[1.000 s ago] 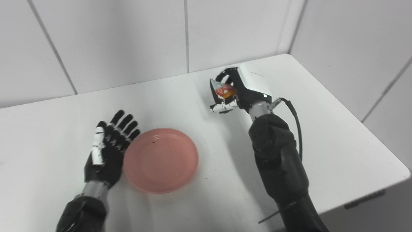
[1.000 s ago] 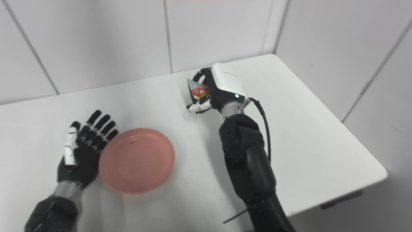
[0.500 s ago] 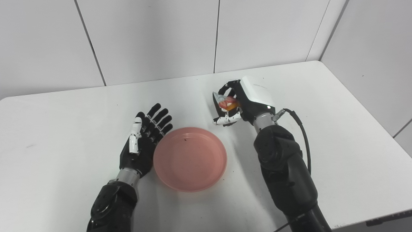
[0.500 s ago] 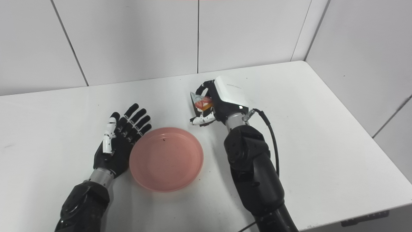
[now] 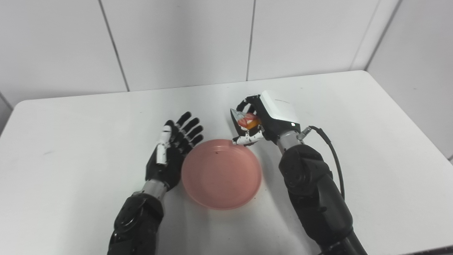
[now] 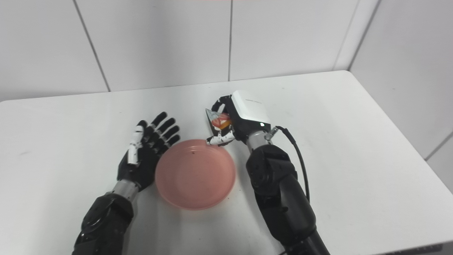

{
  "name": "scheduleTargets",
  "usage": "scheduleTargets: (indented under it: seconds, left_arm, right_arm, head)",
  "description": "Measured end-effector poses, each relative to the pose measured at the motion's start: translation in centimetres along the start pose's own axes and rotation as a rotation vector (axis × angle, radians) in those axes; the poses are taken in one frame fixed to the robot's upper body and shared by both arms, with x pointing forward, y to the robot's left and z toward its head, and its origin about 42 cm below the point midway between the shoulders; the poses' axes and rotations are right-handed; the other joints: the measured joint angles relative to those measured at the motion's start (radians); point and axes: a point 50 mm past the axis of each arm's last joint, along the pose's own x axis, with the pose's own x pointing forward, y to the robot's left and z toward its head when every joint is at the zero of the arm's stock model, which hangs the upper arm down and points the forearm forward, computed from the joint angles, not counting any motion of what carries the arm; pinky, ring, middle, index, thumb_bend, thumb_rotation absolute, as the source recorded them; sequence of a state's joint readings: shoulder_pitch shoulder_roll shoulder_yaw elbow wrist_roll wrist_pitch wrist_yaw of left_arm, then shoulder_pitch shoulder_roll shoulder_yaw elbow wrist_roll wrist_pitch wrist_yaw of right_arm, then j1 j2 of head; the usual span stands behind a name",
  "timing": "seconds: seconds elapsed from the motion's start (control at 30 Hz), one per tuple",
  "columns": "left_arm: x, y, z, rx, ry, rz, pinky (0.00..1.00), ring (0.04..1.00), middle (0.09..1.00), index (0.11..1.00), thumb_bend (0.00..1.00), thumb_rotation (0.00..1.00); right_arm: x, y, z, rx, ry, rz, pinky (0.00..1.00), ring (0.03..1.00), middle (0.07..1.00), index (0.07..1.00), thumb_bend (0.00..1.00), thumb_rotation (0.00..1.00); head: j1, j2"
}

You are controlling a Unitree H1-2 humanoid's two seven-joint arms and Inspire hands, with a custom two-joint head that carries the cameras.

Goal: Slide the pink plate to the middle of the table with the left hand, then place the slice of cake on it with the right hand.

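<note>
The pink plate (image 5: 221, 173) lies flat on the white table (image 5: 70, 148), near its middle. My left hand (image 5: 173, 154) is open with fingers spread, resting against the plate's left rim. My right hand (image 5: 263, 118) is shut on the slice of cake (image 5: 245, 119), a grey wedge with a red and orange top, held above the table just behind the plate's far right rim. The same scene shows in the right eye view, with the plate (image 6: 195, 173), left hand (image 6: 147, 154), right hand (image 6: 240, 118) and cake (image 6: 217, 119).
White tiled walls stand behind and to the right of the table. The table's right edge (image 5: 424, 141) is near the wall. A black cable (image 5: 331, 148) runs along my right forearm.
The camera has swung, shifting the whole picture right. My right hand with the cake has come closer to the plate's far rim. My left hand stays open at the plate's left rim.
</note>
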State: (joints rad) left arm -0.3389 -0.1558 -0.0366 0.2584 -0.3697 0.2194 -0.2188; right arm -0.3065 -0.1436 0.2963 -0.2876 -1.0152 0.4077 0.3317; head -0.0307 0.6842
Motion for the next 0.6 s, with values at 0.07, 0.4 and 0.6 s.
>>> scheduleTargets:
  seconds: [0.07, 0.4, 0.6]
  left_arm:
    - [0.0, 0.0, 0.0, 0.0, 0.001, -0.001, 0.88, 0.877, 0.875, 0.867, 0.35, 1.0]
    - [0.3, -0.4, 0.0, -0.006, 0.001, 0.011, 0.86, 0.872, 0.87, 0.859, 0.36, 1.0]
    - [0.4, -0.5, 0.0, -0.011, 0.0, 0.016, 0.86, 0.875, 0.873, 0.859, 0.36, 1.0]
  right_arm:
    - [-0.1, -0.1, 0.4, -0.002, -0.009, -0.008, 0.15, 0.234, 0.472, 0.485, 0.53, 0.0]
    - [-1.2, 0.2, 1.8, 0.004, -0.052, 0.026, 0.18, 0.258, 0.474, 0.485, 0.53, 0.0]
    - [-1.9, 0.9, 2.6, 0.006, -0.069, 0.061, 0.16, 0.236, 0.472, 0.486, 0.53, 0.0]
  head:
    - [0.005, 0.002]
    - [0.015, 0.012]
    - [0.006, 0.015]
